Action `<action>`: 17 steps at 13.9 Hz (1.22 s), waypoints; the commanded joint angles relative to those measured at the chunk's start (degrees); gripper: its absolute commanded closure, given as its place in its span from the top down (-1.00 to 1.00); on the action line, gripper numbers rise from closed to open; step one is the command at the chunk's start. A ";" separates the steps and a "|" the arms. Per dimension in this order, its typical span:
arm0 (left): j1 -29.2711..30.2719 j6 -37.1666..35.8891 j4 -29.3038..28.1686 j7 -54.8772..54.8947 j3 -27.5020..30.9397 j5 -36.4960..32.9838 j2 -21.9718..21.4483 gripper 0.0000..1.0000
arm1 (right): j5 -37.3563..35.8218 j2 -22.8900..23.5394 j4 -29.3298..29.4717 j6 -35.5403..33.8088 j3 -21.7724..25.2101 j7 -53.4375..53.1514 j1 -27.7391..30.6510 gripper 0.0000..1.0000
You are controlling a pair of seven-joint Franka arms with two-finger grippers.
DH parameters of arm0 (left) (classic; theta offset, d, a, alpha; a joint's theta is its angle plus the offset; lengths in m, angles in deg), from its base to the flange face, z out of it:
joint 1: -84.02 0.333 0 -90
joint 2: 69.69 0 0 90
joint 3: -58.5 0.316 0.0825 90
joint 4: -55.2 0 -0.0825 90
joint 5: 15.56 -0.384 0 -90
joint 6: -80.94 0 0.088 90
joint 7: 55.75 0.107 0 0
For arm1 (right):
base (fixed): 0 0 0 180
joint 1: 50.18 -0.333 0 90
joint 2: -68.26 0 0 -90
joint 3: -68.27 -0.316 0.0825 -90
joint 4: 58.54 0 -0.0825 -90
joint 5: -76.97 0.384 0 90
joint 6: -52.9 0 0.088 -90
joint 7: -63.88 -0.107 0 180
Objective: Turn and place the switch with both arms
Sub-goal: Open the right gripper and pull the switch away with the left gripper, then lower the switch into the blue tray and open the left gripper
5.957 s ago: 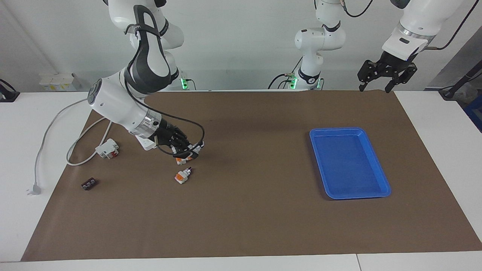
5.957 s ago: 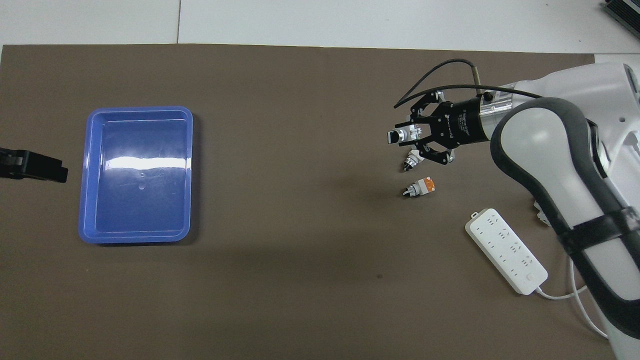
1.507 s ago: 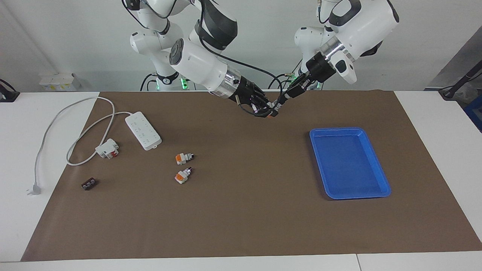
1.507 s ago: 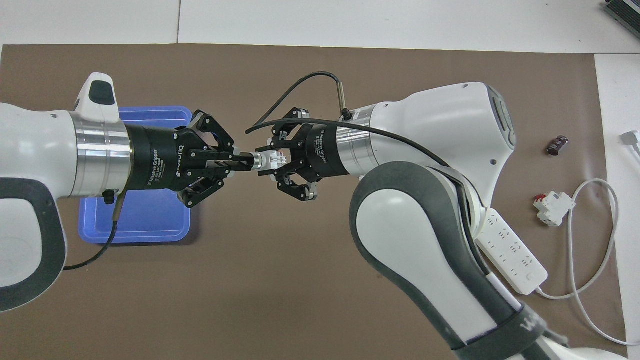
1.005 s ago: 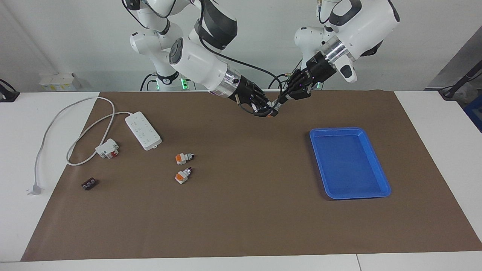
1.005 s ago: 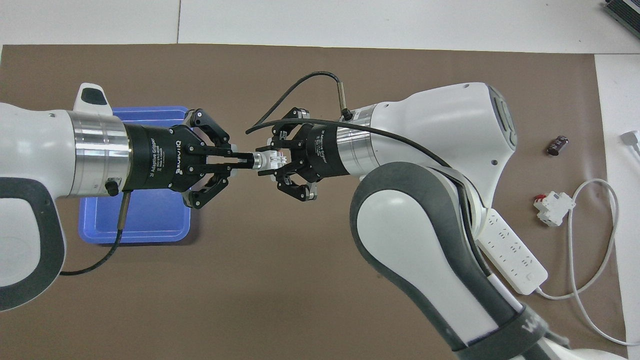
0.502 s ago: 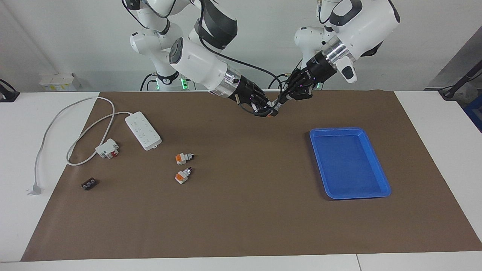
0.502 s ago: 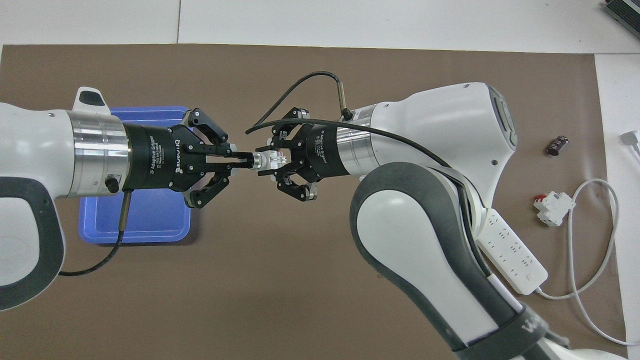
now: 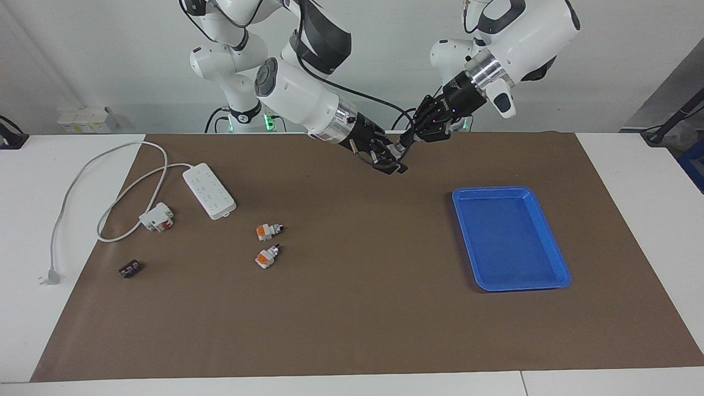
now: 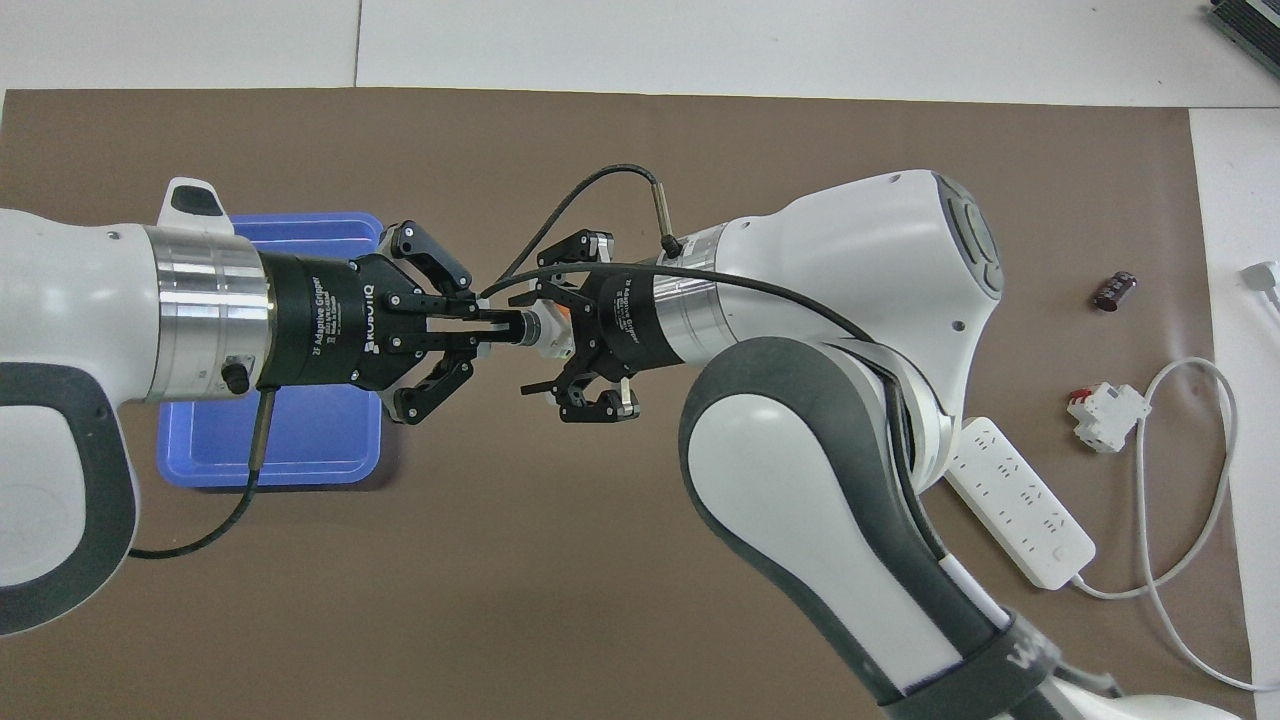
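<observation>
Both grippers meet in the air over the mat's middle, near the robots' edge. The switch (image 10: 547, 331), white-grey with an orange part, hangs between them; it also shows in the facing view (image 9: 396, 149). My left gripper (image 10: 505, 328) (image 9: 406, 141) is shut on the switch's black knob end. My right gripper (image 10: 540, 325) (image 9: 390, 160) is around the switch's body with its fingers (image 10: 578, 246) spread apart, open. Two more switches (image 9: 269, 231) (image 9: 267, 256) lie on the mat toward the right arm's end; the right arm hides them in the overhead view.
A blue tray (image 9: 550, 242) (image 10: 300, 455) lies toward the left arm's end, partly under my left wrist. A white power strip (image 9: 209, 190) (image 10: 1015, 510), a white-and-red block (image 9: 157, 216) and a small dark brown block (image 9: 130, 269) lie toward the right arm's end.
The right gripper carried one switch from the mat up to the left gripper, which shut on its knob and turned. Just now the right gripper's fingers have spread open off the body.
</observation>
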 commanded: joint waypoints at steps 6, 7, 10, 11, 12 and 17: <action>1.12 -0.19 -2.47 4.60 0.37 -6.48 -1.34 -1.00 | -1.37 -1.26 0.10 -2.51 -0.23 0.44 0.74 1.00; 1.12 -0.19 -3.78 6.71 0.37 -7.98 -2.04 -1.00 | -1.37 -1.44 0.10 -2.51 -0.23 0.44 0.83 1.00; 2.79 -0.54 -9.05 16.27 0.37 -12.02 -4.85 -1.00 | -1.37 -2.05 -0.07 -3.82 -0.14 1.66 1.18 1.00; 3.05 -0.54 -11.68 20.57 0.37 -13.60 -6.34 -1.00 | -1.89 -2.75 -0.25 -4.44 0.03 2.89 1.27 1.00; 4.53 -0.54 -14.66 25.32 0.37 -15.70 -7.83 -1.00 | -3.81 -3.20 -0.25 -4.96 0.21 4.20 1.27 1.00; 13.06 -0.28 -25.83 52.29 0.37 -22.21 -13.82 -1.00 | -24.46 -5.04 -0.60 -5.23 0.30 13.77 4.06 1.00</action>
